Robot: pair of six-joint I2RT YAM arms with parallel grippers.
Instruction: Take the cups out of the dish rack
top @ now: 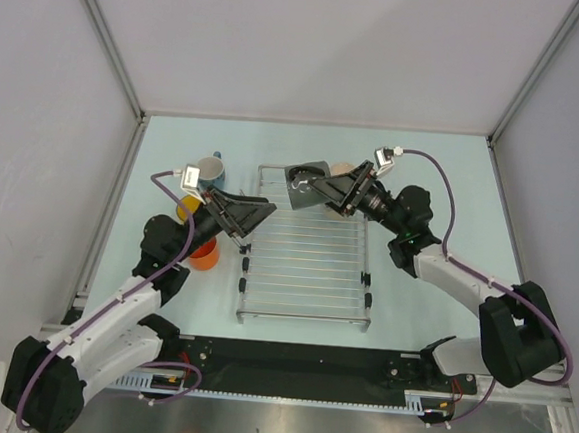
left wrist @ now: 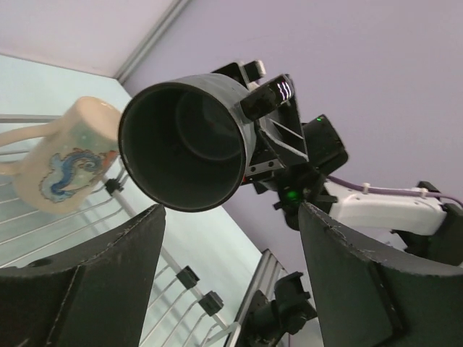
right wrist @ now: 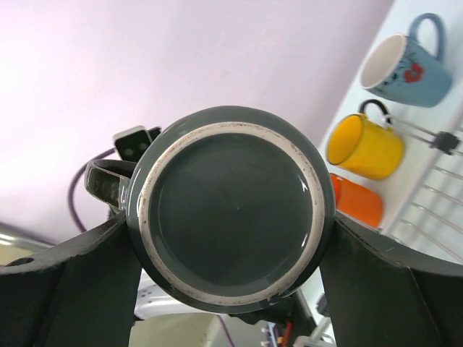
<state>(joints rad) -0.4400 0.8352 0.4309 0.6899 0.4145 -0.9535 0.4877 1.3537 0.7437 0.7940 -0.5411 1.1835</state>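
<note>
My right gripper [top: 312, 190] is shut on the dark grey mug [top: 305, 186] and holds it in the air over the far end of the silver wire dish rack [top: 305, 278]. In the right wrist view the mug's base [right wrist: 231, 217] fills the gap between the fingers. The mug's open mouth [left wrist: 184, 144] faces my left gripper [left wrist: 231, 275], which is open and empty at the rack's far left corner [top: 259, 221]. The beige mug [left wrist: 69, 155], with a blue figure on it, lies on the rack's far end [top: 342, 168]. The blue [top: 210, 170], yellow [top: 188, 209] and orange [top: 204, 253] mugs are on the table left of the rack.
The blue [right wrist: 405, 61], yellow [right wrist: 365, 144] and orange [right wrist: 358, 199] mugs cluster close beside the left arm. Grey walls enclose the table on three sides. The near part of the rack holds nothing.
</note>
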